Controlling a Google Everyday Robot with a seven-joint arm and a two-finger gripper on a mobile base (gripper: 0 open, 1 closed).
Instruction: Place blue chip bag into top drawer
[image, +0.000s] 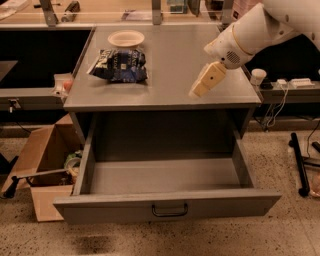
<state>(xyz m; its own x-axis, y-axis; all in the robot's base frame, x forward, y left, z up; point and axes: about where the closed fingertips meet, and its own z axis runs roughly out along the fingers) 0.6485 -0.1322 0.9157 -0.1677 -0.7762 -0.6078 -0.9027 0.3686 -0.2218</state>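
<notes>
Down on the floor at the far left sits an open cardboard box (39, 159), flaps spread, with some odds and ends inside that I can't make out. Next to it stands the grey cabinet, and on its flat top (175, 60), toward the left rear, lies the blue chip bag (119, 65), crumpled and flat on the surface. Just behind the bag, close to the back edge, is a cream bowl (126, 38) (the two look to be nearly touching, though I can't be sure).

Below the top, the top drawer (225, 202) is pulled well out toward me, its inside bare grey metal, and a small black handle (170, 210) sits at the middle of its front panel.

Further right, the robot's white arm (260, 30) reaches in from the upper right corner, and the gripper (200, 87) hangs over the right part of the cabinet top, angled down and to the left, well apart from the bag. Whether it is open or closed I cannot tell; it is carrying nothing that I can see.

Past the cabinet's right edge, a small white bottle (257, 76) stands on a lower shelf, with cables (280, 102) trailing down beside it.
</notes>
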